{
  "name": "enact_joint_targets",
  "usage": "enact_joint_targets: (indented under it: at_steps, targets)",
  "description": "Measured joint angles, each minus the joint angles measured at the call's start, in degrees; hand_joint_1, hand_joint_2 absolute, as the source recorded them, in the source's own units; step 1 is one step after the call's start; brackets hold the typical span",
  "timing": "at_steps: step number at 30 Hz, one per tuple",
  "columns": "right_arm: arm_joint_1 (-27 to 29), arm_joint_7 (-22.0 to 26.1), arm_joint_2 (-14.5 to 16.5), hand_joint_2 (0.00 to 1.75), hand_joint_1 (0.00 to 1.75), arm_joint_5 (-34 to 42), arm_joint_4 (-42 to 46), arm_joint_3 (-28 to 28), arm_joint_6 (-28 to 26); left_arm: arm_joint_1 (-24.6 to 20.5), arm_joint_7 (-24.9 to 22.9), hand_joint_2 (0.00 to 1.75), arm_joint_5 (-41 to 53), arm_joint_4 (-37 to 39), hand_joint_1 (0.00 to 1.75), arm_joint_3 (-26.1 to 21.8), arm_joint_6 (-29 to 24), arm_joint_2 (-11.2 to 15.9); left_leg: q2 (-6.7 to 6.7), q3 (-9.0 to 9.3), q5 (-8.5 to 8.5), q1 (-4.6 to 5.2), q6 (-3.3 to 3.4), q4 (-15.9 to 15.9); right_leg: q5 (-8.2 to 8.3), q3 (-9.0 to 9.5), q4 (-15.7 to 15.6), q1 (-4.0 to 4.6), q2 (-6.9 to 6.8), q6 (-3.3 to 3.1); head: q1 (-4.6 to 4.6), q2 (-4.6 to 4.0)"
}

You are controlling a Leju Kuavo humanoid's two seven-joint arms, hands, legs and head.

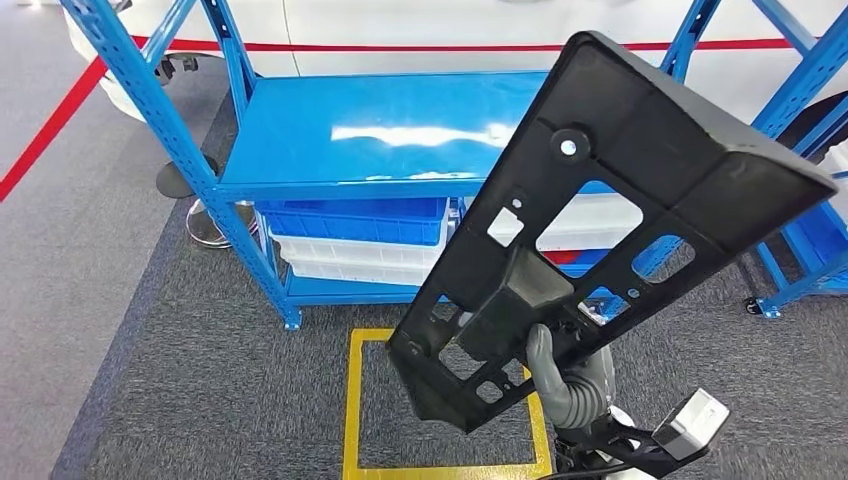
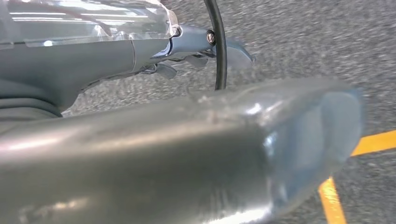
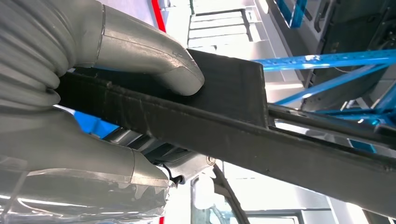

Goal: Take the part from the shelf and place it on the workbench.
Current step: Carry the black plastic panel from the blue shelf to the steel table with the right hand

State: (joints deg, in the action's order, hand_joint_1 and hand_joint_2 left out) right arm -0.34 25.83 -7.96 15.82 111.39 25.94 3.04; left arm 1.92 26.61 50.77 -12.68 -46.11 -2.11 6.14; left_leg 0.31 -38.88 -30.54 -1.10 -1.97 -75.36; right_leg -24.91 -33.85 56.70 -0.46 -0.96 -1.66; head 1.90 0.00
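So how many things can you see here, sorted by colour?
Black: 1, the part held up by the right hand.
Blue: 3, the near shelf rack, another rack on the right, and a bin.
White: several, bins under the blue one and to its right.
Yellow: 1, the floor square.
Total: more than 6

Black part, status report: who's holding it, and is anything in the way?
Right hand grips the black part, raised, tilted. Left hand hangs over the carpet; grip unclear. Blue shelf ahead, top bare.
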Motion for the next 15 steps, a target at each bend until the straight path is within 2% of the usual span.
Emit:
enact_joint_targets:
  at_steps: [1,2,3,4,5,6,7,8,9,10,12,13,14,15]
  targets:
    - [0.0,-0.1,0.0,1.75,1.75,0.0,-0.1,0.0,0.0,0.0,0.0,0.0,0.1,0.0,0.0,-0.1,0.0,0.0,0.0,2.17,1.78,-0.21,-0.23,1.9,0.45,-1.19,0.6,-0.13,0.0,0.29,0.0,0.0]
    - [0.0,-0.1,0.0,1.75,1.75,0.0,-0.1,0.0,0.0,-0.1,0.0,0.0,0.3,0.0,0.0,-0.2,0.0,0.1,-0.06,5.16,2.25,-0.45,-0.52,5.4,0.83,-2.27,1.4,-0.21,0.01,0.64,0.03,0.0]
    - [0.0,-0.1,0.0,1.75,1.75,-0.1,-0.1,0.0,0.0,-0.2,0.1,0.0,0.4,0.0,0.0,-0.4,0.1,0.2,-0.21,8.53,1.51,-0.48,-0.6,10.0,1.12,-3.14,2.2,-0.22,0.03,1.01,0.08,0.0]
    - [0.0,-0.1,0.0,1.75,1.75,-0.2,-0.2,0.0,0.0,-0.3,0.1,0.0,0.4,0.0,0.0,-0.5,0.1,0.2,-0.34,11.04,0.22,-0.45,-0.4,13.7,1.46,-3.67,2.7,-0.18,0.04,1.4,0.1,0.0]
    - [0.1,0.0,0.0,1.75,1.75,-0.5,-0.2,0.0,-0.1,-0.3,0.2,0.0,0.5,0.0,0.0,-0.6,0.2,0.3,-0.47,12.58,-1.11,-0.33,-0.03,16.3,1.86,-3.94,3.0,-0.08,0.03,1.74,0.11,0.0]
    - [0.2,0.2,0.0,1.75,1.75,-0.8,-0.2,0.0,-0.1,-0.3,0.2,0.0,0.5,0.0,0.0,-0.7,0.2,0.3,-0.53,13.04,-1.52,-0.11,0.58,17.3,2.34,-4.03,3.1,-0.05,0.03,2.07,0.09,0.0]
    - [0.5,0.4,0.0,1.75,1.75,-1.2,-0.2,0.0,-0.2,-0.3,0.2,0.0,0.5,0.0,0.0,-0.9,0.2,0.3,-0.43,12.49,-1.16,-0.09,1.24,17.2,2.92,-4.13,3.0,-0.08,0.05,2.43,0.07,-0.01]
    - [0.9,0.6,0.0,1.75,1.75,-1.7,-0.1,0.0,-0.3,-0.2,0.3,0.0,0.6,0.0,0.0,-1.0,0.2,0.3,-0.29,11.9,-0.59,-0.08,1.84,17.2,2.59,-4.47,3.1,-0.17,0.13,2.73,0.04,-0.01]
    - [1.4,0.9,0.0,1.75,1.75,-2.0,-0.1,0.0,-0.3,-0.2,0.2,0.0,0.6,0.0,0.0,-1.1,0.2,0.3,-0.14,11.16,0.12,-0.07,2.44,17.2,1.1,-4.99,4.0,-0.3,0.22,2.99,-0.02,-0.01]
    - [1.9,1.1,0.0,1.75,1.75,-2.3,0.0,0.0,-0.4,-0.1,0.2,0.0,0.7,0.0,0.0,-1.2,0.1,0.3,0.0,10.29,0.91,-0.06,2.94,17.2,-1.51,-5.7,5.9,-0.39,0.31,3.2,-0.1,-0.01]
    - [2.5,1.4,0.0,1.75,1.75,-2.6,0.2,0.0,-0.5,-0.1,0.3,0.0,0.8,0.0,0.0,-1.4,0.0,0.3,0.11,8.5,2.41,0.17,3.46,17.1,-7.79,-7.14,12.6,-0.37,0.41,3.38,-0.29,0.0]
    - [2.7,1.5,0.0,1.75,1.75,-2.6,0.2,0.0,-0.5,0.0,0.3,0.0,0.8,0.0,0.0,-1.5,0.0,0.3,0.15,7.57,3.13,0.37,3.59,17.1,-9.39,-7.5,16.1,-0.31,0.43,3.36,-0.33,0.0]
    - [2.9,1.6,0.0,1.75,1.75,-2.7,0.3,0.0,-0.6,0.0,0.3,0.0,0.8,0.0,0.0,-1.6,0.0,0.3,0.18,6.67,3.79,0.6,3.68,17.0,-9.55,-7.34,18.4,-0.23,0.45,3.21,-0.35,0.0]
    - [3.2,1.7,0.0,1.75,1.75,-2.9,0.3,0.0,-0.7,0.0,0.3,0.0,0.8,0.0,0.0,-1.7,0.0,0.3,0.2,5.81,4.41,0.86,3.76,17.0,-8.53,-6.44,19.1,-0.09,0.48,2.9,-0.36,0.0]
